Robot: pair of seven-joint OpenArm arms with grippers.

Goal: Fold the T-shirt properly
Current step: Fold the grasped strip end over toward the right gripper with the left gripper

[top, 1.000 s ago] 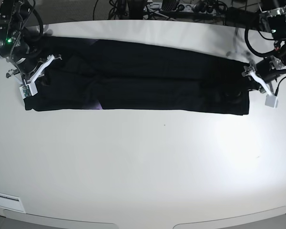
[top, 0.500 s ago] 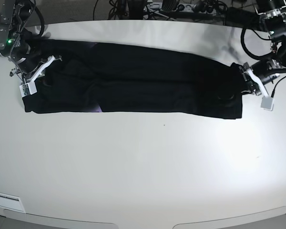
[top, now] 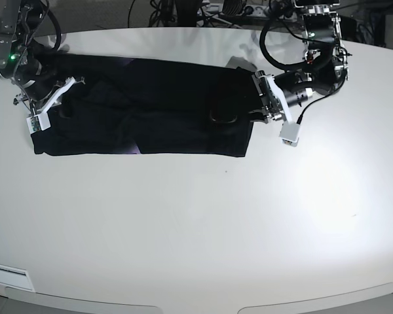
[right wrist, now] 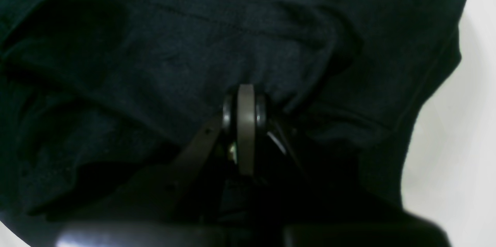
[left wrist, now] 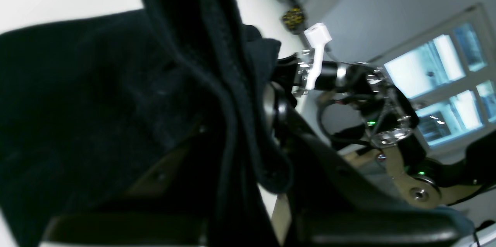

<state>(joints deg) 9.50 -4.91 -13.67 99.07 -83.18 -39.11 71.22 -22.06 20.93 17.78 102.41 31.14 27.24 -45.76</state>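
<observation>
The black T-shirt (top: pixel 150 108) lies as a long band across the far part of the white table (top: pixel 203 222). At the band's right end my left gripper (top: pixel 259 106) is shut on the fabric, and that end is lifted and doubled back over the shirt. In the left wrist view the T-shirt (left wrist: pixel 116 95) drapes over and between the jaws of the left gripper (left wrist: pixel 232 150). At the band's left end my right gripper (top: pixel 50 108) is shut on the cloth. Its closed fingertips (right wrist: pixel 246 123) pinch a fold of the T-shirt (right wrist: pixel 155 57). No print shows.
Cables and a power strip (top: pixel 236 10) run along the table's far edge. A white label (top: pixel 6 271) sits at the front left corner. The right arm (left wrist: pixel 387 123) and a bright window (left wrist: pixel 438 68) appear in the left wrist view.
My left gripper has travelled far to the left with the shirt's right end, so the band is much shorter. The right gripper has stayed where it was.
</observation>
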